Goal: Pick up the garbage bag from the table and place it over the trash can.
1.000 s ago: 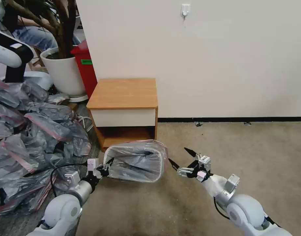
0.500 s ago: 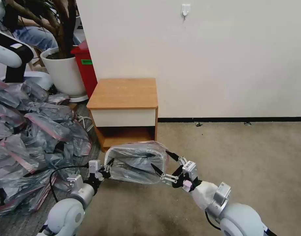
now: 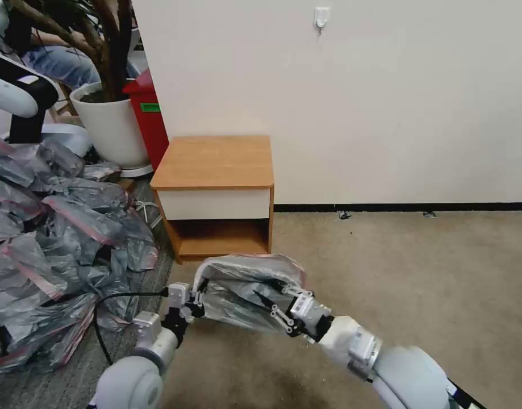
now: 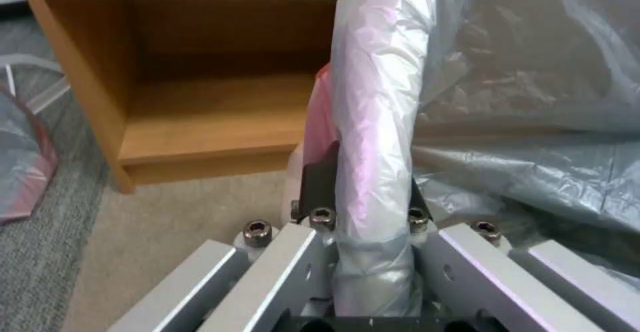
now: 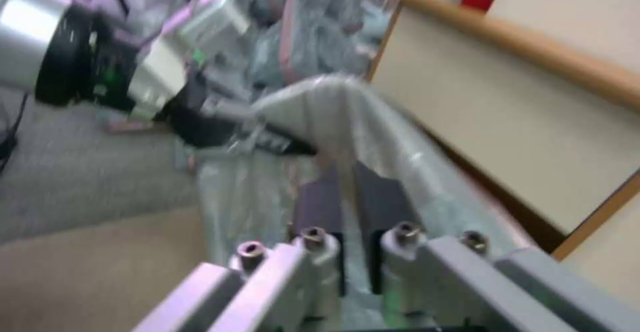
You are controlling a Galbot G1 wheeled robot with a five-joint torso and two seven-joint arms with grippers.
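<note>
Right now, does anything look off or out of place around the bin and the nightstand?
Yes. The trash can looks tipped on the carpet in front of the table, the garbage bag wrapped over it. The left gripper is clamped on the covered rim; the right gripper presses into the plastic. A heap of grey bags clutters the floor.

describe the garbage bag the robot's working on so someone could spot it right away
On the carpet before the wooden nightstand, the garbage bag is draped over the trash can, with the left gripper on the covered rim and the right gripper reaching into it. Unlike the heap of grey bags lying on the floor, it hangs wrinkled over and into the can.
</note>
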